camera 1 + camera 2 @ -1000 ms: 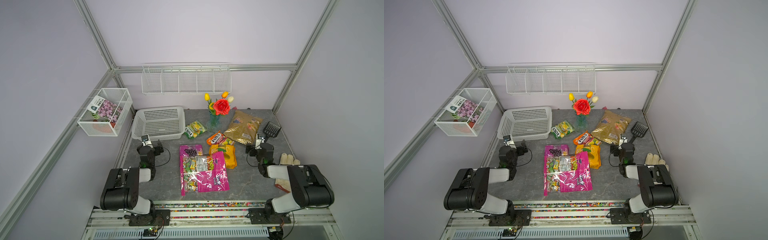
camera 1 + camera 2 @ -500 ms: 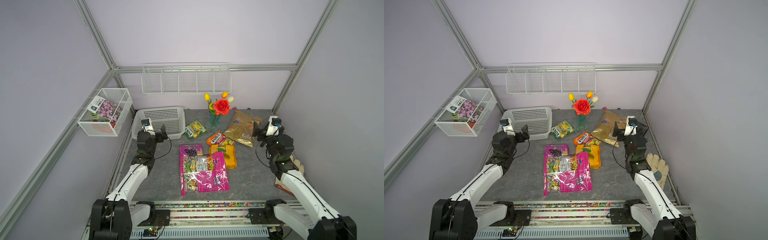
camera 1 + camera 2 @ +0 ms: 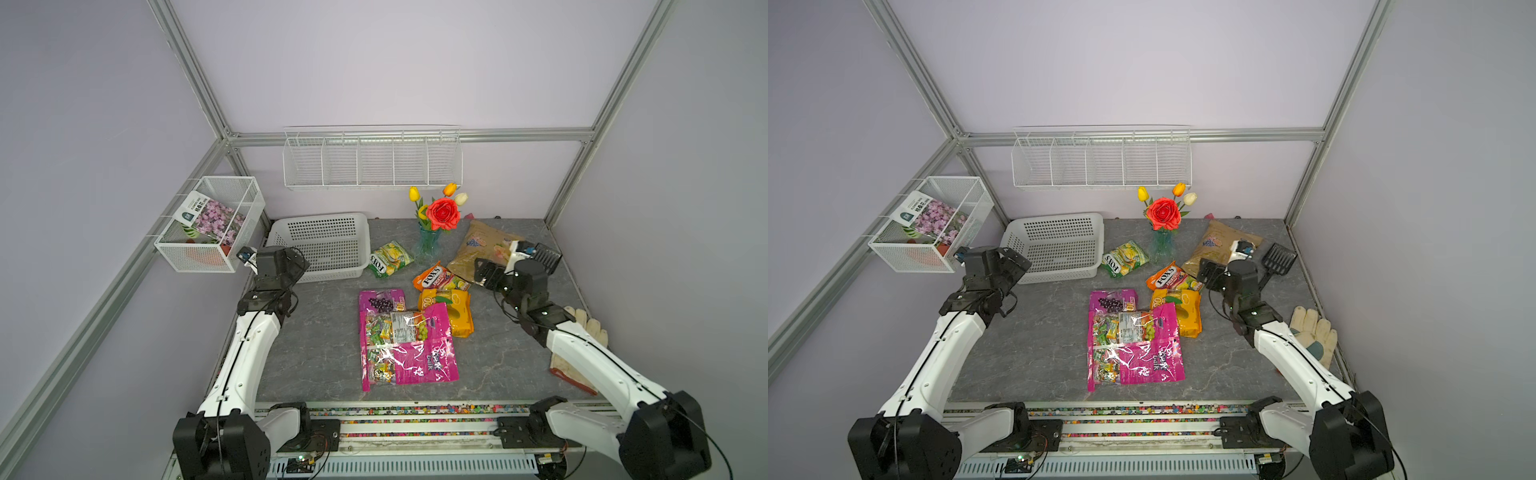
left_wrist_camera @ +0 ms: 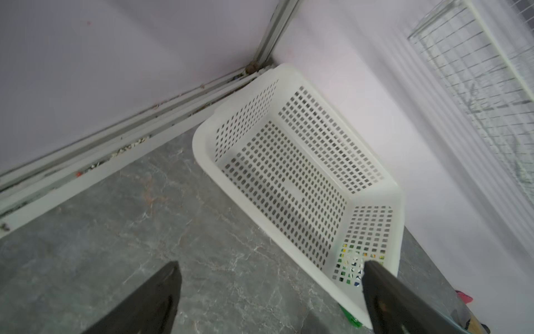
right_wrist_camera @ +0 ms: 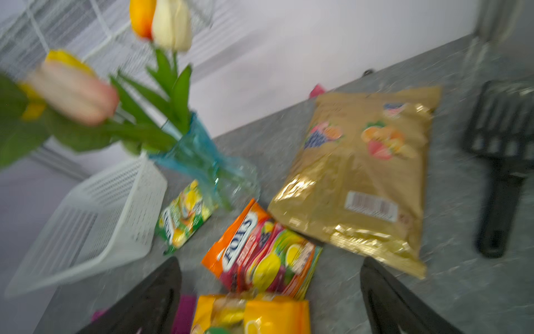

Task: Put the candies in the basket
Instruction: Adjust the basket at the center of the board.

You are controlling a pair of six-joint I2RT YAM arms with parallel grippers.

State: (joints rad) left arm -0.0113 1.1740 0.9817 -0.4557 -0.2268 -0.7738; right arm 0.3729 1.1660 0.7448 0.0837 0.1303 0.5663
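A: Left wrist view first: the left gripper [image 4: 270,289] has its fingers [image 4: 150,300] spread wide with nothing between them, hanging over bare gray bench [image 4: 115,231] just short of the white basket [image 4: 372,191]. Nothing lies in that basket; it sits in the back left corner against the wall.

B: And the right gripper [image 5: 270,289]? Its fingers [image 5: 387,300] are parted too, empty, above the orange FOX'S bag [image 5: 260,254]. Blurry shot, mind.

A: Just beyond it, the gold bag [image 5: 364,179] lies flat, with a black scoop [image 5: 502,162] off to its side. The green FOX'S bag [image 5: 182,217] sits between the basket and the glass vase of flowers [image 5: 208,162].

B: In a top view, the orange mango bag [image 3: 451,309] and the purple grape bag [image 3: 380,300] lie mid-bench, both partly under the big pink bag [image 3: 409,349].

A: All six out on the bench, then. A work glove [image 3: 1312,336] lies at the right edge, behind the right arm.
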